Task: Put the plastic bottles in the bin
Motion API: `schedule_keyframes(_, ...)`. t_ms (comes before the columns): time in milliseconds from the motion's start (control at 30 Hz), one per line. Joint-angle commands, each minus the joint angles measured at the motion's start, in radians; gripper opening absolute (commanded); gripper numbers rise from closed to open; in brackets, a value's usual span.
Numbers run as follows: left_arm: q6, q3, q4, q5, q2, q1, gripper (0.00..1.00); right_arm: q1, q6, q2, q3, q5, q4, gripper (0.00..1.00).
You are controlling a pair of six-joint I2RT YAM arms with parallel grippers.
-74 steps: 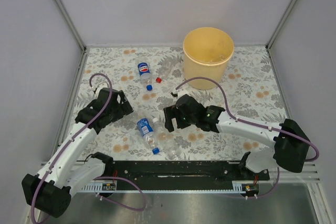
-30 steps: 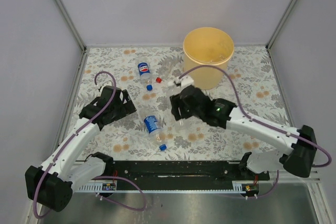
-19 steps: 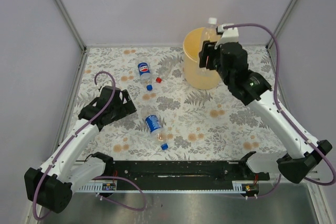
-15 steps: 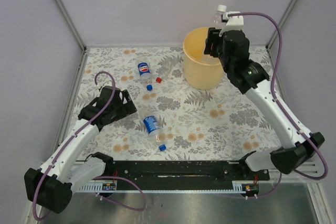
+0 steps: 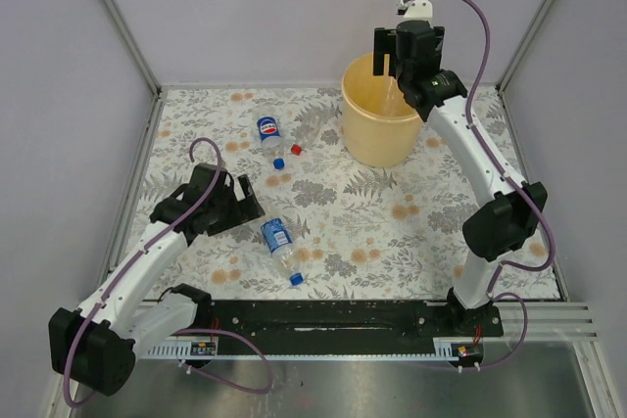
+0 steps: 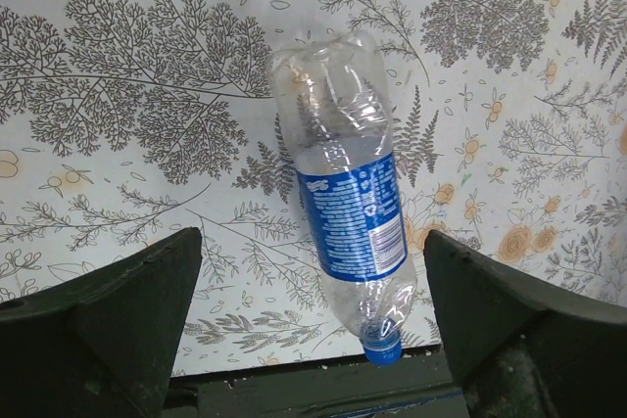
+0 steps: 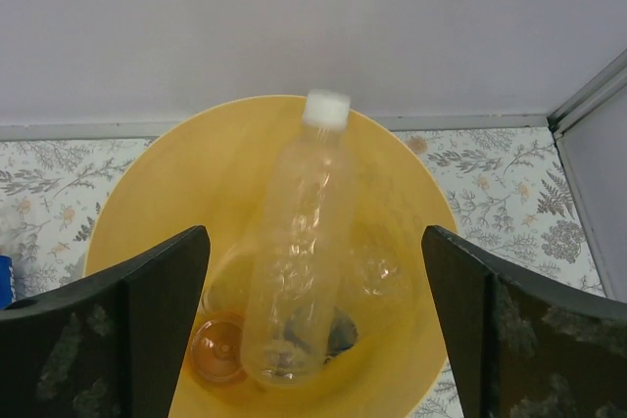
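Near the front edge the left gripper [image 6: 309,238] hangs with fingers spread wide over a blue-labelled bottle [image 5: 276,241] lying flat on the table [image 5: 441,205], and farther back the right gripper [image 7: 313,232] gapes wide above the bin [image 5: 377,144], a clear white-capped bottle [image 7: 294,281] inside it.

Top external view: fixed high behind the near edge, looking down over the whole table [image 5: 441,232]. Left wrist view: close, angled down by the near edge, left of centre, on a blue-labelled bottle [image 6: 348,212] the top view also shows. Right wrist view: above the far edge, looking into the bin [image 7: 176,173], likewise shared.
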Motion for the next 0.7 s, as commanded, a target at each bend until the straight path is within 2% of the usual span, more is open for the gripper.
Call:
schedule_keyframes(0,-0.010,-0.005,0.011,-0.011,0.032,0.003,0.99,0.004,0.001,-0.050,0.023,0.020,-0.008,0.99)
schedule_keyframes(133,-0.021,-0.011,0.022,-0.011,0.071,-0.011,0.99,0.004,0.040,-0.142,-0.092,-0.026,0.027,0.99)
schedule_keyframes(433,-0.114,-0.032,0.118,-0.045,0.144,-0.111,0.99,0.011,0.188,-0.438,-0.510,-0.233,0.187,0.99)
schedule_keyframes(667,-0.136,-0.087,0.299,0.038,0.246,-0.152,0.98,0.022,0.189,-0.597,-0.754,-0.206,0.261,0.99)
